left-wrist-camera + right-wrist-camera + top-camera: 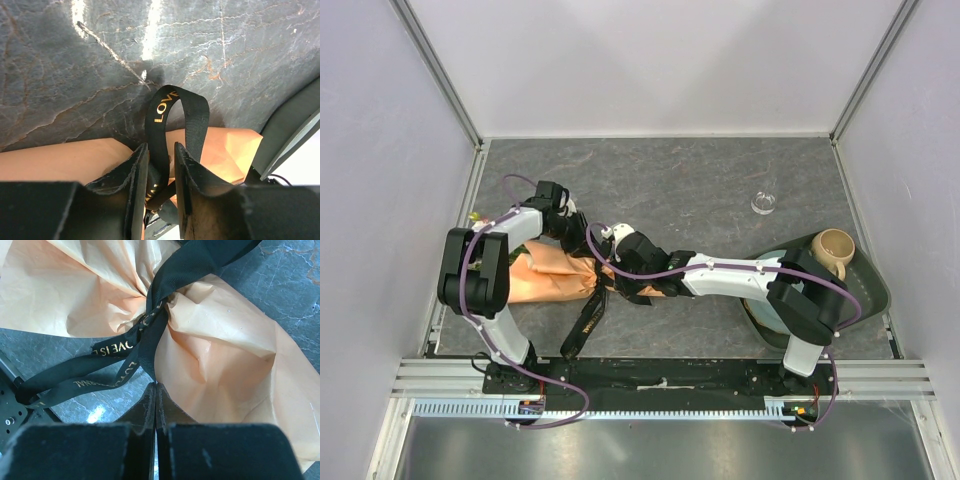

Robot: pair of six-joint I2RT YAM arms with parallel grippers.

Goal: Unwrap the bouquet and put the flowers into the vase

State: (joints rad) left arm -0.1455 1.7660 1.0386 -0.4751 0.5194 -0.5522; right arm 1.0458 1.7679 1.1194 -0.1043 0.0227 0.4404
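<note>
- The right gripper (156, 400) has its jaws pressed together, with nothing visible between them. Its tips point at the black ribbon (150, 330), just below the spot where it cinches the paper. I cannot tell whether they touch it.
- The left gripper (161, 175) has its jaws a little apart, and a loop of the gold-lettered ribbon rises through the gap. It is unclear whether the pads bite on the loop or only bracket it.
- In the top view, one ribbon tail trails from the cinch toward the near edge of the table (700, 190).
- The bouquet (545, 280) lies on the left half of the table, wrapped in orange-tan kraft paper, with its long axis running left to right. The cinch is at its right end, and both grippers meet there: the left from the far side, the right from the right. The flowers peek out of the paper at the left end.
- The knot looks tied, so the step in hand is likely loosening it. That probably calls for pulling the loop away from the cinch, across the bundle's axis.
- Right of the arms, a beige mug (835, 245) stands on a dark tray (870, 295).
- Farthest off, the vase (764, 202) stands on the far right, well apart from the bouquet. The right arm is nearer to it.
</note>
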